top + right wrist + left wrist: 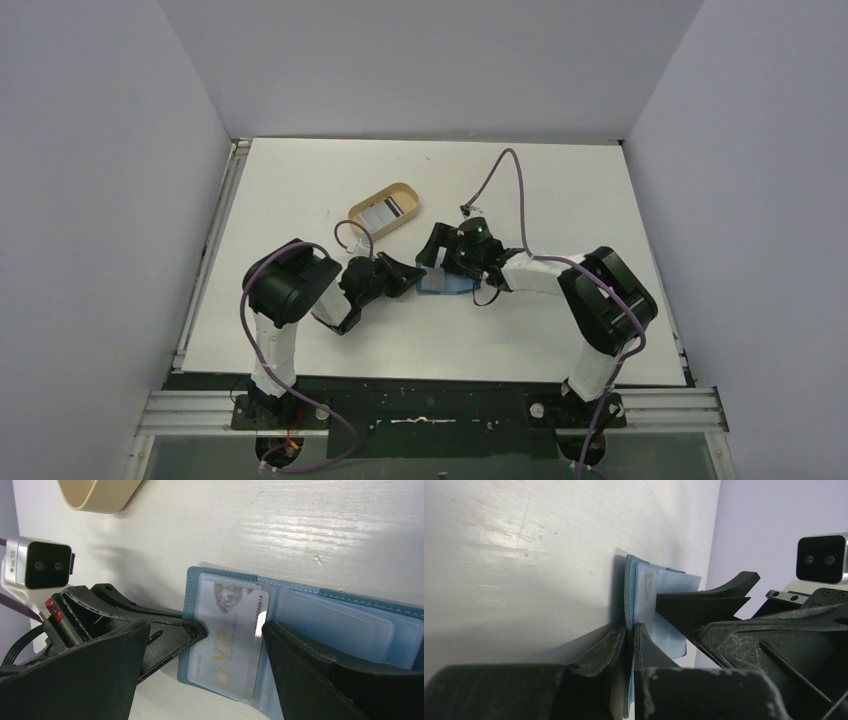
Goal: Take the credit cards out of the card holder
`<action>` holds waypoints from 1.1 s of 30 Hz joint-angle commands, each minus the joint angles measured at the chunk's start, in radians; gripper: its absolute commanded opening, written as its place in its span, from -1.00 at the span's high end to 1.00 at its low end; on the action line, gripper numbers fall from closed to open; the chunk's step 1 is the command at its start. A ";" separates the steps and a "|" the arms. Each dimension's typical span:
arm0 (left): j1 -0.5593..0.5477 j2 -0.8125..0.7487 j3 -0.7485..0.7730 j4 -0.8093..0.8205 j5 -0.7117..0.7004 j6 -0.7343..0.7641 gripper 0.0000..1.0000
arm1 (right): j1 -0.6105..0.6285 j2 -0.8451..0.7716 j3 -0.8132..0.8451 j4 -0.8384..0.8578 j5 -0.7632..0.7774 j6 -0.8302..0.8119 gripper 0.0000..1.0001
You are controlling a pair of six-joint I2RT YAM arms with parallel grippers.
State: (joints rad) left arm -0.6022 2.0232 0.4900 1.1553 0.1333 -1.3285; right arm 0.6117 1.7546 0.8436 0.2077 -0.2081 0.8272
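Observation:
The teal card holder [442, 284] lies open on the white table between the two arms. My left gripper [405, 278] is shut on its left edge; the left wrist view shows the jaws [630, 630] clamped on the teal flap [630, 580]. A whitish credit card [232, 635] with gold "VIP" lettering sits in the holder's [350, 622] clear left pocket. My right gripper [206, 630] is open, its fingers [310, 675] straddling that card, one tip at the card's right edge. In the top view it [440, 262] hovers over the holder.
An oval tan tray [384, 208] stands just behind the holder, with one striped whitish card [380, 212] inside; its rim shows in the right wrist view [100, 495]. Grey walls enclose the table on three sides.

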 commanded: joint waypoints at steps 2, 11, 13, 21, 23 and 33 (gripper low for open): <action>0.011 0.072 -0.086 -0.261 -0.070 0.051 1.00 | 0.037 0.040 -0.032 -0.348 0.150 0.003 -0.82; 0.026 0.080 -0.112 -0.211 -0.068 0.043 1.00 | 0.100 -0.009 0.055 -0.527 0.348 -0.017 -0.88; 0.028 0.081 -0.114 -0.204 -0.066 0.043 1.00 | 0.111 -0.016 0.058 -0.524 0.358 -0.018 -0.89; 0.027 0.094 -0.120 -0.172 -0.066 0.035 1.00 | 0.153 0.046 0.058 -0.424 0.251 0.041 -0.90; 0.025 0.094 -0.122 -0.166 -0.068 0.035 1.00 | 0.165 0.057 0.053 -0.381 0.218 0.071 -0.90; 0.007 0.114 -0.131 -0.129 -0.079 0.030 1.00 | 0.173 0.083 0.049 -0.216 0.034 0.155 -0.91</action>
State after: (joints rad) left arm -0.5983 2.0602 0.4202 1.2980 0.1226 -1.3720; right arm 0.7582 1.7542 0.9302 0.0143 0.0158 0.8970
